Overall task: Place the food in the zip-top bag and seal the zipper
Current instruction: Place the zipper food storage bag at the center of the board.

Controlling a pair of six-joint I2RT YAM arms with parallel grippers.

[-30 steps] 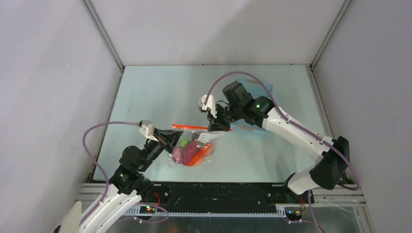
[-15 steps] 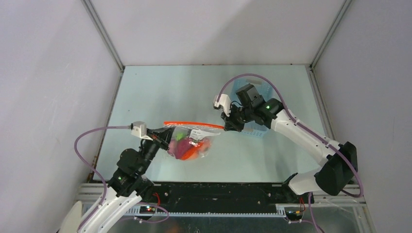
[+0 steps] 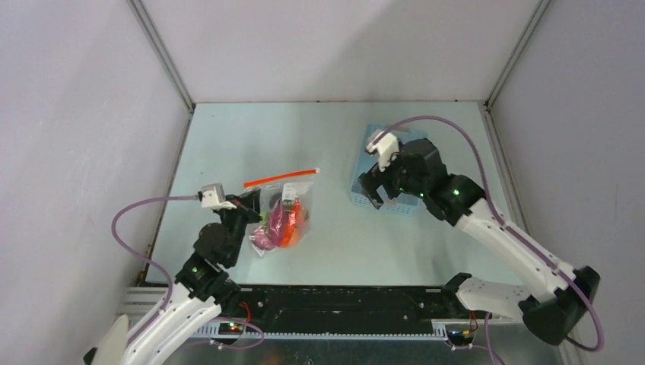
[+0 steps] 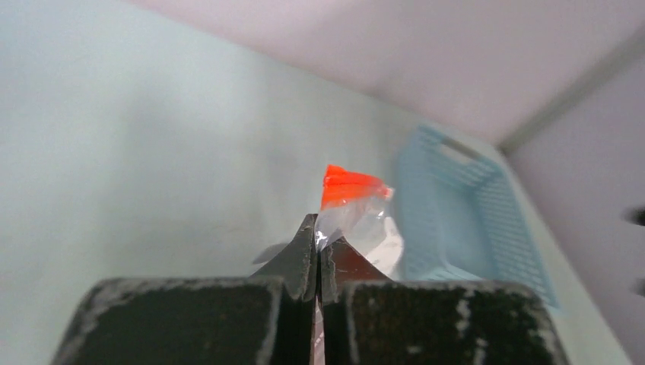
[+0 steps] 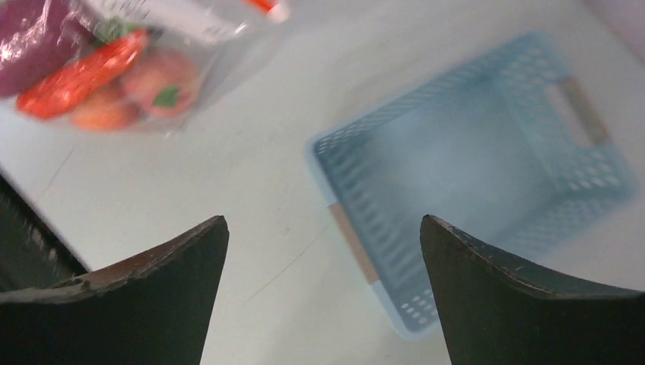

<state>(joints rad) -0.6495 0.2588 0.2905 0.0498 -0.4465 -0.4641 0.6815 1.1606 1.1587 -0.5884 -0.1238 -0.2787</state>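
Left gripper point(image 3: 247, 207), nearest the bases: jaws pinched flat on a clear corner of the zip-top bag point(image 3: 281, 217), just under the red-orange end, same as a second ago. It's now the only thing holding the bag.

Bag has swung in toward the left arm, belly low over the table point(image 3: 251, 137); can't tell if it's touching. The food point(image 3: 280, 226) is all inside: purple, red, peach and a bit of green, bunched at the bottom. No loose pieces anywhere.

The zipper point(image 3: 280, 178) was pulled taut between both arms; now its right end is free and it tilts up to the right. Reads as one thin line, so probably sealed, not confirmed.

Right gripper point(image 3: 374, 190): just let go, backed off, jaws spread wide, holding nothing. It hovers over the blue basket point(image 5: 365, 175), which shows nothing inside.

Looks essentially done.
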